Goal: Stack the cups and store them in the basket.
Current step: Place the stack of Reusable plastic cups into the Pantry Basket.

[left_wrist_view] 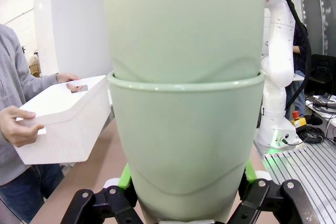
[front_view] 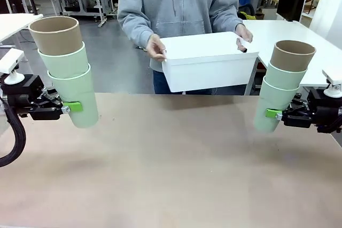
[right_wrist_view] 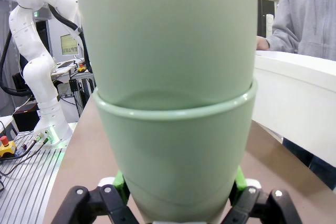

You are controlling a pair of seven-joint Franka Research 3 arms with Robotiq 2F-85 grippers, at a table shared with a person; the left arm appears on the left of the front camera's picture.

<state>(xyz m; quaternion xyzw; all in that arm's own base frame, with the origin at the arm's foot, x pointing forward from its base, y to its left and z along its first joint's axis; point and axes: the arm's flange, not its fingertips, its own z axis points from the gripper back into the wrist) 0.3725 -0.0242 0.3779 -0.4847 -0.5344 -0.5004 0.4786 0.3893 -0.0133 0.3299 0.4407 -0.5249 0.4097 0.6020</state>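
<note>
The left gripper (front_view: 75, 107) is clenched on the lowest mint cup of the left stack (front_view: 65, 62): 2 mint cups with 1 tan cup on top. The stack rises from between its pads, clear of the table (front_view: 171, 169), leaning a little back toward its own arm. The right gripper (front_view: 273, 113) grasps the right stack (front_view: 284, 81) the same way, again 2 mint and 1 tan, off the table too.

The basket (front_view: 208, 73) is ahead of both grippers and between them, well apart from either stack. A person's hands (front_view: 156, 48) hold it at the far edge.

I judge the stacking largely done, with all 6 cups nested into 2 stacks. Storing is not yet done; each stack must be carried forward and inward, then lowered into the basket.
</note>
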